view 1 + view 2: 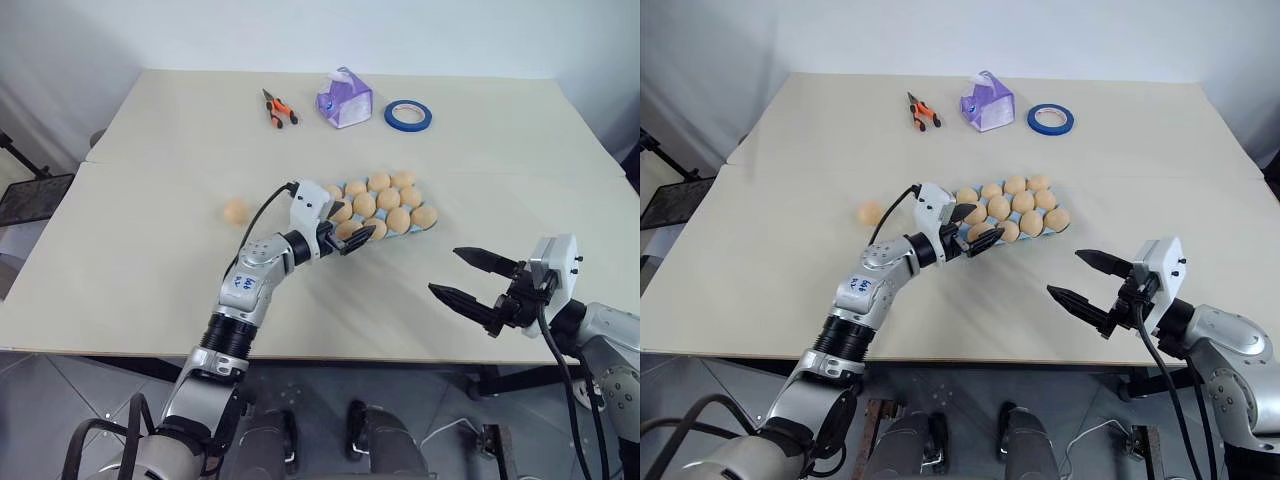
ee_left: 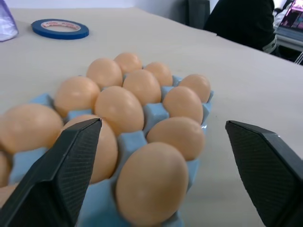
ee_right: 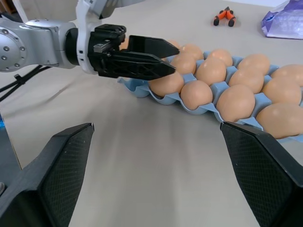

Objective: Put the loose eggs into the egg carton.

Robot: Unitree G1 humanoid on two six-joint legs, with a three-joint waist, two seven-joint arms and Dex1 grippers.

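Left eye view: twelve eggs [image 1: 365,205] can be seen in one egg carton [image 1: 432,227], one loose egg [image 1: 235,211] lying apart; both the left gripper [image 1: 352,224] and the right gripper [image 1: 466,275] are gaping, holding nothing.

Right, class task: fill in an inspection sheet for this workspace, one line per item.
Surface: pale table, seam across it.
Job's things: light blue egg carton nearly full of eggs; one loose egg lies on the table left of it.
Clutter: orange-handled pliers, purple tissue pack, blue tape roll at the far edge.
Claws: left claw open at the carton's near-left end; right claw open, empty, right of the carton.
Cables: black cable on the left wrist.
Surroundings: white wall, grey floor.
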